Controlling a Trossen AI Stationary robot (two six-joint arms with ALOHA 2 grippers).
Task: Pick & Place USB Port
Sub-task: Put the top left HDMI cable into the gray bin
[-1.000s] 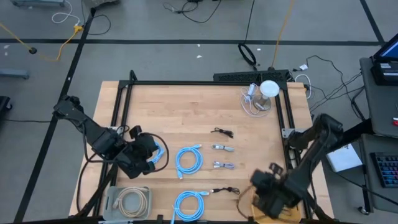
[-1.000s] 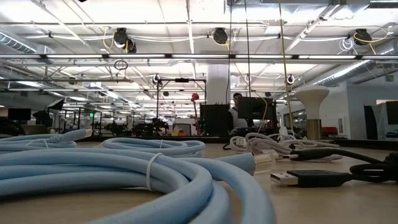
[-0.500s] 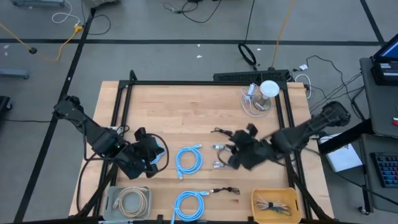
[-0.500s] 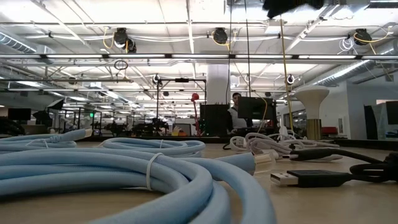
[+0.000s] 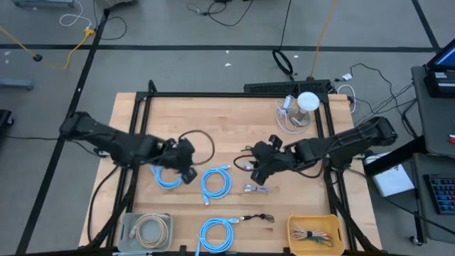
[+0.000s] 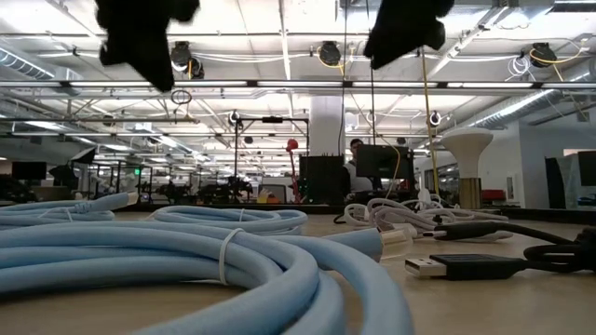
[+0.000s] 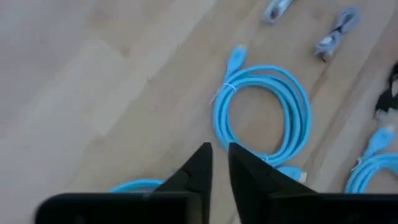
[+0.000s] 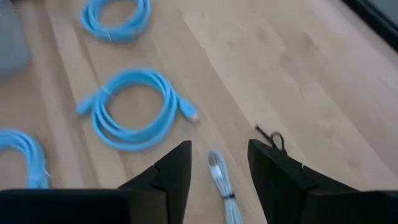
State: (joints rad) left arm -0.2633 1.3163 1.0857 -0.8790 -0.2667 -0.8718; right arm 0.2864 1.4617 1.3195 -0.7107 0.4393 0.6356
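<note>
Several coiled USB cables lie on the wooden table [image 5: 213, 121]. One light-blue coil [image 5: 167, 178] rests flat just beside my left gripper [image 5: 189, 172], which hovers above the wood; its fingers [image 7: 214, 163] stand a narrow gap apart with nothing between them. A second blue coil [image 7: 264, 115] lies ahead of it. My right gripper [image 5: 254, 171] hangs open over two small grey USB cables [image 5: 256, 188]; one of them [image 8: 221, 180] shows on the table between its spread fingers [image 8: 221, 155], untouched. In the low view, both grippers are dark shapes at the top edge [image 6: 140, 33] [image 6: 405, 28].
A third blue coil [image 5: 215, 233] and a black cable [image 5: 256, 217] lie near the front edge. A grey tray with a beige cable [image 5: 146, 229] sits front left, a yellow tray with cables [image 5: 315, 229] front right. A white lamp-like stand in a clear bowl [image 5: 306, 107] is far right.
My right gripper has swung from the yellow tray at the near right corner to the table's middle, over the small grey cables. My left gripper has moved toward the table's right, and the blue coil that was at its fingers now lies flat on the table beside it.
</note>
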